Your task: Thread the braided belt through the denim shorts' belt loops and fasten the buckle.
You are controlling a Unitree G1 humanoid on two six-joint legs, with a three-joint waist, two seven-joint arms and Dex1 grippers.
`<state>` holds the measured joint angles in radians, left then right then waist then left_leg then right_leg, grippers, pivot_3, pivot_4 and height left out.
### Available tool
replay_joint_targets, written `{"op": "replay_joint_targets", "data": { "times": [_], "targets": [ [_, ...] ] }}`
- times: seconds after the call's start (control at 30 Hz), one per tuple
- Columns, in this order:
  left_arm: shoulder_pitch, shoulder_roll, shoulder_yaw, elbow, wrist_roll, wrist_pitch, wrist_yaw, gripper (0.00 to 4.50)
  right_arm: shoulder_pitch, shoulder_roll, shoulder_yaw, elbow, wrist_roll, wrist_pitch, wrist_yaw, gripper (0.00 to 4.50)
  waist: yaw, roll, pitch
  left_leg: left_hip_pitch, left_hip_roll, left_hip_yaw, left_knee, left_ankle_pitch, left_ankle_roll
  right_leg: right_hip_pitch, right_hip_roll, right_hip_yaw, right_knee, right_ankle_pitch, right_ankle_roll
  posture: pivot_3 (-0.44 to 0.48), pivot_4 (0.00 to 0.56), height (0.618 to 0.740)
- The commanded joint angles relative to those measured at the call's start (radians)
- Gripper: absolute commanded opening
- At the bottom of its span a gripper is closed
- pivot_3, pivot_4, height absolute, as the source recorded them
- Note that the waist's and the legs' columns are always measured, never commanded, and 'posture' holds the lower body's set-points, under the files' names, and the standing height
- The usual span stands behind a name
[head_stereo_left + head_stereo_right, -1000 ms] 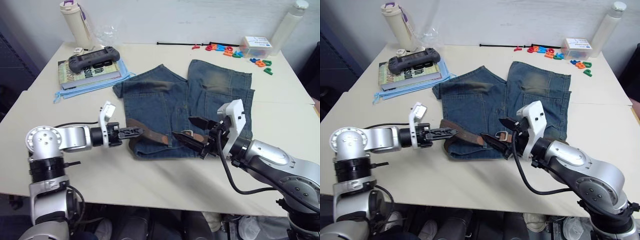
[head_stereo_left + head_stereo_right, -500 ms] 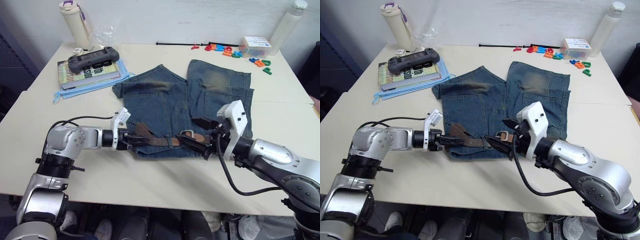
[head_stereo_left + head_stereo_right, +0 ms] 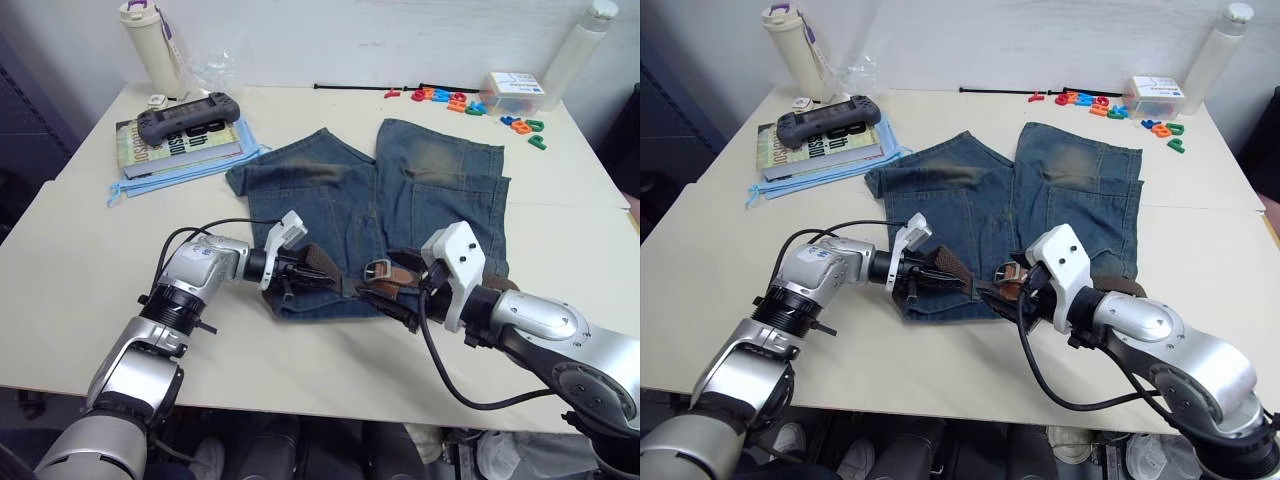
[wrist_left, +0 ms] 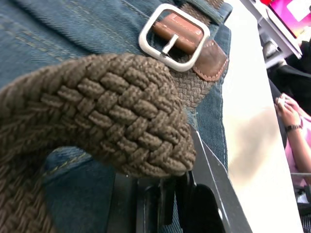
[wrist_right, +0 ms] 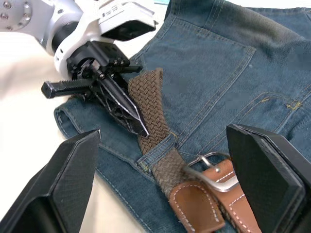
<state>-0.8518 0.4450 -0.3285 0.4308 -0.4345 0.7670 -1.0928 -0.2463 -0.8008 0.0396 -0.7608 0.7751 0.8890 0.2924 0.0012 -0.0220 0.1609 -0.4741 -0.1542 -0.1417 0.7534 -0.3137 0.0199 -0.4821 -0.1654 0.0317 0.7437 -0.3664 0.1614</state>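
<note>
My left arm showed rounded silver-grey shells with black joint rings, a thin black cable arching over its forearm, and a small white block at the wrist. My left gripper [image 5: 104, 97] had black ridged fingers bolted on with dark screws, under a white housing. My right arm wore the same silver casing, a white wrist box, and a thick black cable looping beneath. My right gripper's [image 5: 160, 182] pads [image 5: 73, 170] were broad, black and matte.

Bare table [image 3: 300, 350] lies open before my arms. Ahead, my left gripper [image 3: 300, 274] and right gripper [image 3: 398, 300] crowd the denim shorts [image 3: 400, 190] waistband. A book stack [image 3: 180, 145] blocks the far left, toy letters [image 3: 470, 105] far right.
</note>
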Motion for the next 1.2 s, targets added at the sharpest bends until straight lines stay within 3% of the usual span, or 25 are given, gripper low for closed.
{"op": "replay_joint_targets", "data": {
  "times": [0.03, 0.23, 0.53, 0.73, 1.07, 1.17, 1.2],
  "targets": [
    [-0.017, -0.012, 0.009, 0.014, 0.029, -0.013, -0.031, 0.00, 0.019, -0.081, 0.034, -0.064, -0.132, -0.052, 0.052, 4.40, 0.000, 0.000, 0.000, 0.000, 0.000, 0.000, 0.000, 0.000, 0.000, 0.000, 0.000, -0.001, 0.000, 0.000, 0.000, 0.000, 0.150, 0.655],
    [-0.017, -0.024, 0.034, 0.026, 0.047, -0.002, -0.040, 0.00, 0.062, -0.173, 0.171, -0.049, -0.502, -0.261, 0.056, 4.40, 0.000, 0.000, 0.000, 0.000, 0.000, 0.000, 0.000, 0.000, 0.000, 0.000, 0.000, -0.001, 0.000, 0.000, 0.000, 0.000, 0.150, 0.655],
    [-0.008, -0.035, 0.056, 0.002, 0.053, 0.036, -0.045, 0.00, 0.119, -0.171, 0.300, -0.001, -0.892, -0.434, 0.056, 4.40, 0.000, 0.000, 0.000, 0.000, -0.001, 0.000, 0.001, 0.000, 0.000, 0.000, 0.000, -0.002, 0.001, 0.000, 0.000, 0.000, 0.150, 0.655],
    [-0.004, -0.035, 0.060, -0.011, 0.053, 0.053, -0.050, 0.00, 0.155, -0.131, 0.329, 0.052, -1.072, -0.491, 0.066, 4.40, 0.000, -0.001, 0.000, 0.000, -0.001, 0.001, 0.001, 0.000, 0.000, -0.001, 0.000, -0.002, 0.003, 0.000, 0.000, 0.000, 0.150, 0.655],
    [-0.007, -0.032, 0.068, -0.009, 0.054, 0.067, -0.054, 0.00, 0.234, -0.057, 0.281, 0.065, -1.167, -0.550, 0.123, 4.40, -0.002, -0.001, 0.000, 0.000, -0.001, 0.002, 0.004, 0.000, 0.000, -0.001, 0.000, -0.002, 0.006, 0.000, 0.000, 0.000, 0.150, 0.655],
    [-0.002, -0.032, 0.066, -0.014, 0.054, 0.068, -0.055, 0.00, 0.238, -0.034, 0.276, 0.074, -1.188, -0.557, 0.137, 3.65, -0.002, -0.001, 0.000, 0.000, -0.001, 0.002, 0.004, 0.000, -0.001, -0.001, 0.000, -0.002, 0.007, 0.000, 0.000, 0.000, 0.150, 0.655],
    [-0.001, -0.031, 0.066, -0.015, 0.054, 0.069, -0.055, 0.00, 0.240, -0.027, 0.276, 0.077, -1.194, -0.558, 0.143, 3.15, -0.002, -0.001, 0.000, 0.000, -0.001, 0.002, 0.005, 0.000, -0.001, -0.002, 0.000, -0.002, 0.007, 0.000, 0.000, 0.000, 0.150, 0.655]
  ]
}}
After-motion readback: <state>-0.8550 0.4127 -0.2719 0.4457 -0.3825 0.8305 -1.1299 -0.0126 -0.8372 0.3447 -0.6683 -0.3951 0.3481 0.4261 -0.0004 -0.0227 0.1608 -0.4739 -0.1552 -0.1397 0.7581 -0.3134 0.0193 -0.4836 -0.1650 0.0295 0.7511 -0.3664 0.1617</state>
